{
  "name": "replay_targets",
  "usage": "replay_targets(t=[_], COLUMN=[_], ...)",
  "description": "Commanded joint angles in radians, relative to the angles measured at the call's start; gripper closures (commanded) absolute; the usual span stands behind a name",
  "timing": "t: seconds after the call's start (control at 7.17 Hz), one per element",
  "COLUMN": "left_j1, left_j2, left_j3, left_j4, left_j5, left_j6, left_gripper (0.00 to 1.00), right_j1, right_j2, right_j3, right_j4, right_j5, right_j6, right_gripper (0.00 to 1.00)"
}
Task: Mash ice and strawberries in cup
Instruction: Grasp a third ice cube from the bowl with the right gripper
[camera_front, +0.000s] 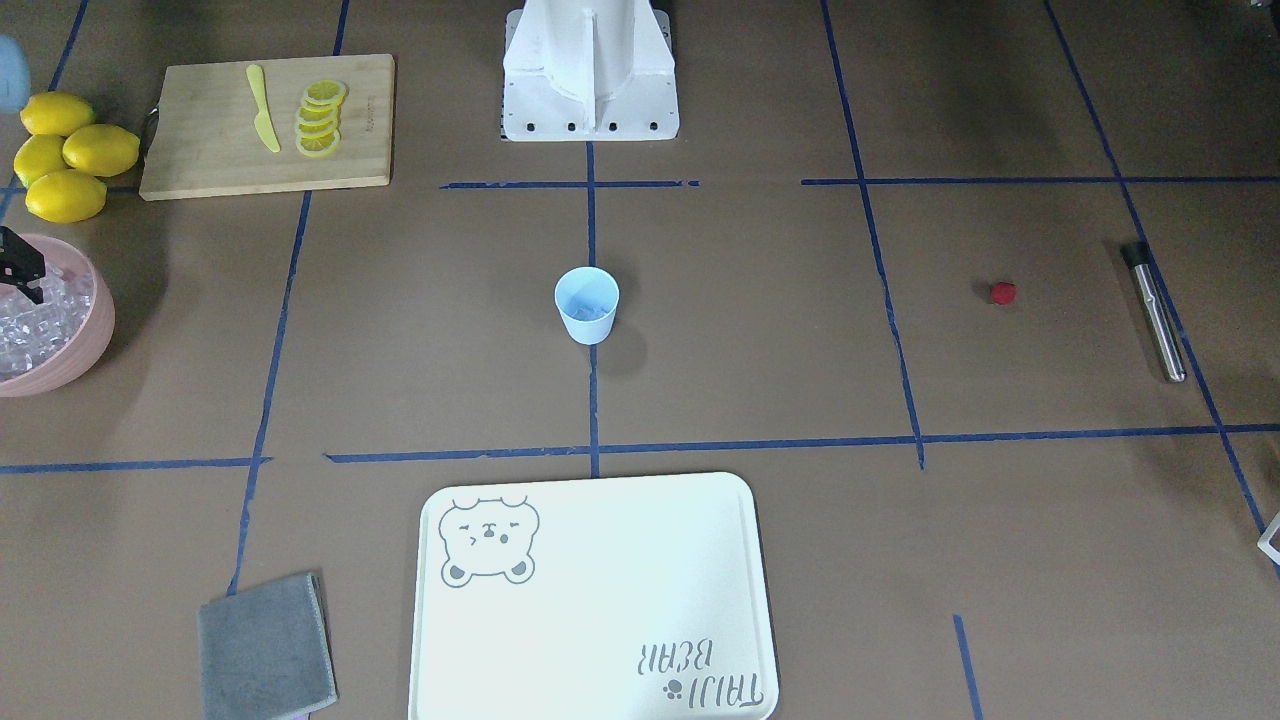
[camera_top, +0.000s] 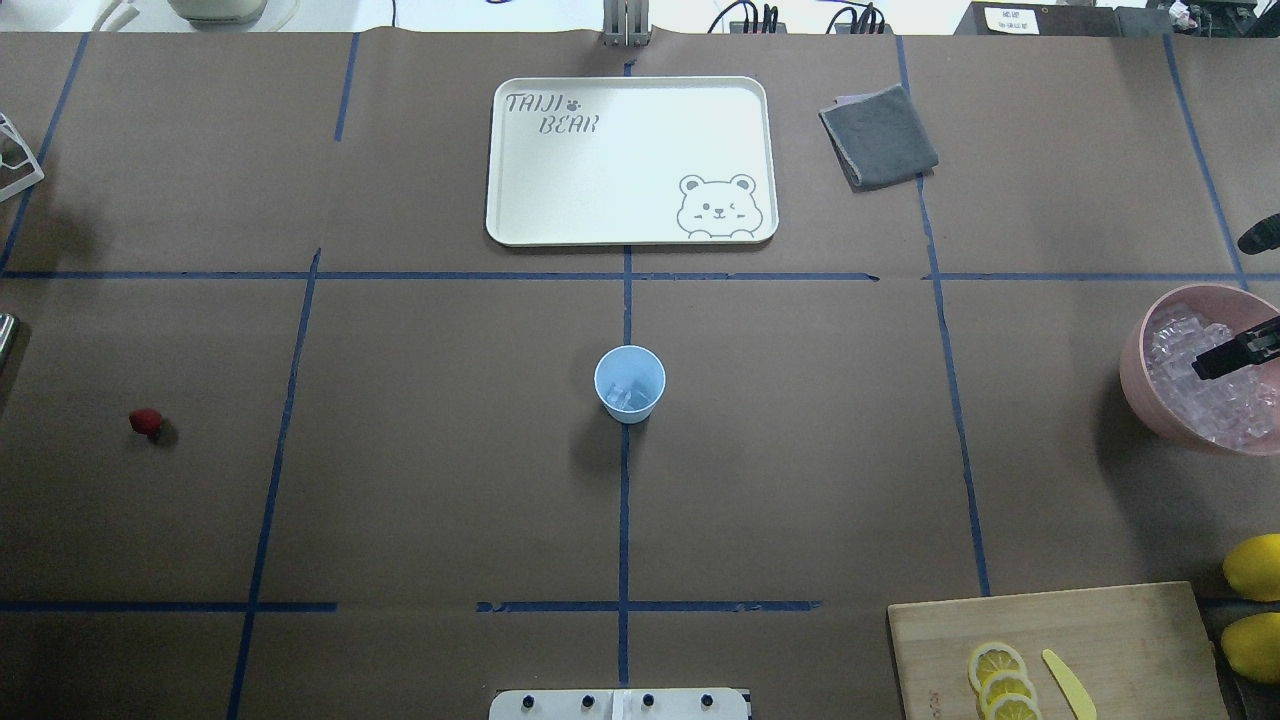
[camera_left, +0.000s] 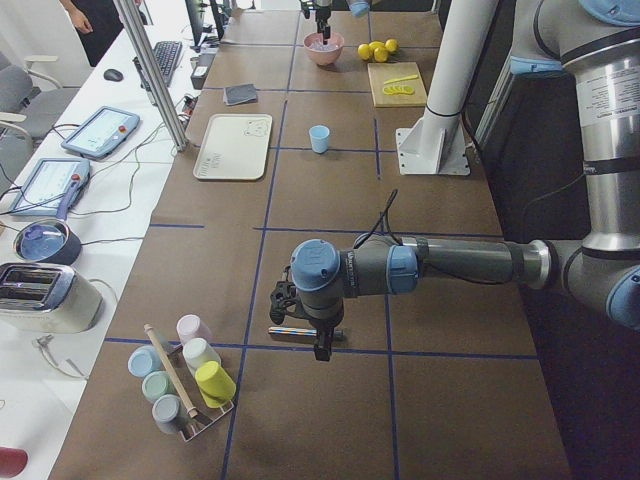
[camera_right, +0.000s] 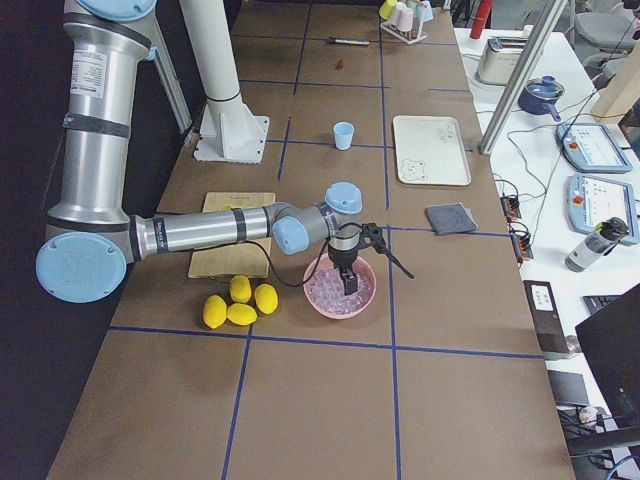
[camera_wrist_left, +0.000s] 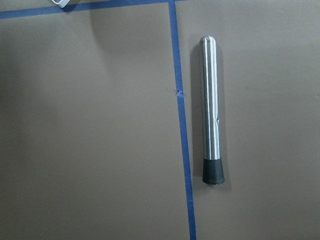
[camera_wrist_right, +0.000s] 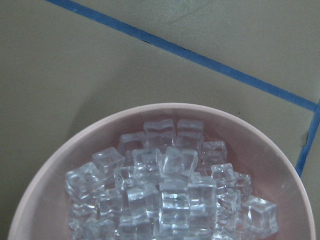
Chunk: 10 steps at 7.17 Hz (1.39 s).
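As the overhead view shows, the brown table (camera_top: 420, 480), ruled into fields by blue tape, carries every item. The right gripper (camera_right: 350, 285) hangs, pointing down, over the pink bowl (camera_top: 1135, 370) at the robot's right end. The left gripper (camera_left: 320, 350) hovers high above the steel muddler (camera_wrist_left: 210, 110) at the opposite end. For both grippers it cannot be told whether the fingers are apart or together. The white bear-print tray (camera_top: 630, 160) lies on the far side from the robot's base. The wooden cutting board (camera_front: 200, 140) bears a row of lemon slices (camera_front: 320, 118) and a yellow knife (camera_front: 263, 110). Four whole lemons (camera_front: 70, 150) sit just beside the board, between it and the bowl. A grey cloth (camera_front: 265, 645) lies beside the tray. The muddler lies flat along a tape line. The cup (camera_front: 587, 305) stands upright at the table's centre, on the middle tape line, with a few cubes inside. The strawberry (camera_front: 1003, 292) rests on the bare table on the robot's left, well apart from the cup and near the muddler. The ice (camera_wrist_right: 165, 190) is heaped in the pink bowl.
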Motion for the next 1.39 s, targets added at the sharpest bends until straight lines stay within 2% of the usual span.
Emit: replay_targets(t=[0.0,0.28,0.56,0.7,1.12,1.26], left_j1=[0.0,0.0,0.0,0.0,0.0,0.0], left_j2=[0.001,0.004,0.004,0.004,0.004,0.004], left_j3=[-0.01,-0.011,-0.011,-0.011,-0.013,-0.013], left_j4=[0.0,0.0,0.0,0.001,0.001,0.0], left_j5=[0.0,0.001,0.001,0.001,0.0,0.0], left_j6=[0.0,0.0,0.0,0.0,0.0,0.0], left_gripper=[0.0,0.0,0.0,0.0,0.0,0.0], right_j1=[-0.012,-0.019,-0.029,-0.029,-0.027,-0.026], right_j2=[0.002,0.009,0.02,0.02,0.016,0.014], right_j3=[-0.033,-0.036,-0.039,-0.039,-0.037,-0.036], right_j4=[0.039,0.04,0.04,0.04,0.04,0.04], right_j5=[0.005,0.008,0.006,0.006,0.008,0.008], right_j6=[0.005,0.005,0.005,0.003,0.003,0.0], right_gripper=[0.11,0.22,0.24,0.3,0.9,0.99])
